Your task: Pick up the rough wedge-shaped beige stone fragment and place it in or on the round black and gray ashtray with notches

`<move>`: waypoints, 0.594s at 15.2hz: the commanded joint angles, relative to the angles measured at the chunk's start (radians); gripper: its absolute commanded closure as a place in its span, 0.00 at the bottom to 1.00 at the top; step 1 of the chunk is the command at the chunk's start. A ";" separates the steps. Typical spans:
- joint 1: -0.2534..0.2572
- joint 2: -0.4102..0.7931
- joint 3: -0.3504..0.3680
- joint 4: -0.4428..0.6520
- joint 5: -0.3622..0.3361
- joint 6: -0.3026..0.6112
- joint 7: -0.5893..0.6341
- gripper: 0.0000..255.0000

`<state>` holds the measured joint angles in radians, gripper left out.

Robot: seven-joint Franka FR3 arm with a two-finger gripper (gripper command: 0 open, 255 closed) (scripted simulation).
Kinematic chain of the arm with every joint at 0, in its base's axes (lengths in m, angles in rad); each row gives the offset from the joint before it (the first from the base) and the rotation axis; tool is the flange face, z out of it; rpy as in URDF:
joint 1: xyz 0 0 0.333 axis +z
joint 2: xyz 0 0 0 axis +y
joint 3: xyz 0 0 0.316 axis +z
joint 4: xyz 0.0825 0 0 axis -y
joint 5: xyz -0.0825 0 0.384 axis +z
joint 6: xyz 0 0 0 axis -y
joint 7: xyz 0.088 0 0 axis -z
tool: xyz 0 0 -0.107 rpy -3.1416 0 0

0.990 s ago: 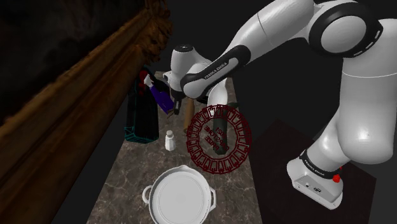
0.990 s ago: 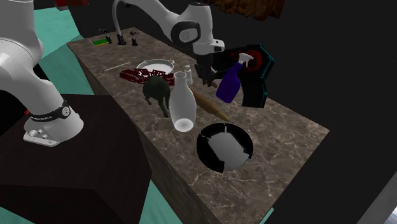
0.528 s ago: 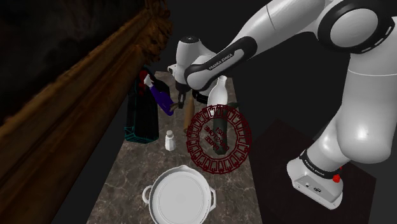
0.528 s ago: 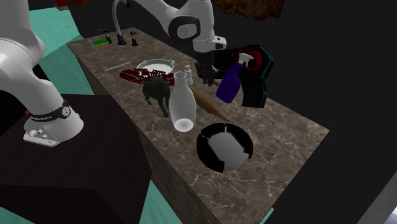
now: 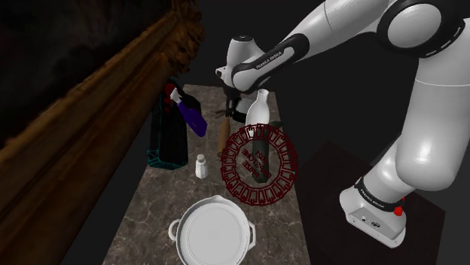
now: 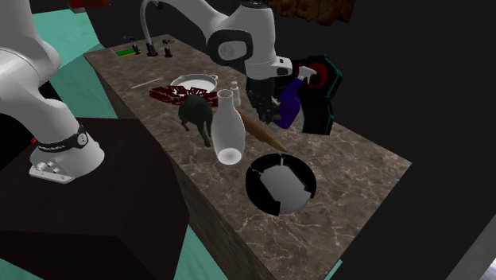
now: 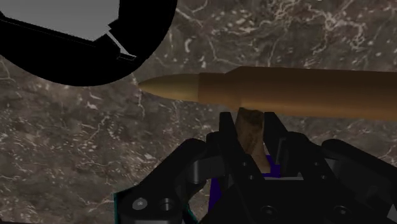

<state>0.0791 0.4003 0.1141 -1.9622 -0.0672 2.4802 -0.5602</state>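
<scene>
A rough brown-beige stone fragment (image 7: pixel 250 132) sits clasped between my two black fingers, so the gripper (image 7: pixel 249 121) is shut on it. In the second exterior view the gripper (image 6: pixel 265 106) hangs above the marble counter beside the purple spray bottle (image 6: pixel 289 105). It is above the near end of a wooden rod (image 6: pixel 265 133). The round black and gray ashtray (image 6: pixel 258 192) lies farther along the counter, past the rod's pointed tip (image 7: pixel 159 86). Its black notched rim (image 7: pixel 76 56) lies apart from my fingers. In the shoulder view the gripper (image 5: pixel 233 106) is behind the glass bottle.
A clear glass bottle (image 6: pixel 227 127) and a dark animal figure (image 6: pixel 195 116) stand near the counter's front edge. A black box with teal edges (image 6: pixel 319 102) stands behind the spray bottle. A red round trivet (image 5: pixel 258 164), a small shaker (image 5: pixel 201 166) and a white pan (image 5: pixel 213 229) lie nearer the sink.
My hand has moved away from the spray bottle, toward the shoulder view's right and farther along the counter, and now hangs over the wooden rod. The stone stays clasped.
</scene>
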 commanded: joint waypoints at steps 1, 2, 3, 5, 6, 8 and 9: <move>-0.039 -0.005 -0.006 -0.012 0.013 0.008 -0.055 1.00; -0.057 -0.005 -0.009 -0.010 0.019 0.007 -0.081 1.00; -0.076 -0.004 -0.012 -0.008 0.025 0.005 -0.106 1.00; -0.111 0.000 -0.018 0.001 0.037 -0.001 -0.157 1.00; -0.129 0.003 -0.021 0.008 0.042 -0.004 -0.182 1.00; -0.164 0.012 -0.027 0.024 0.053 -0.013 -0.231 1.00; -0.181 0.017 -0.031 0.034 0.059 -0.018 -0.255 1.00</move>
<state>-0.0849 0.4129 0.0861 -1.9380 -0.0143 2.4683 -0.7897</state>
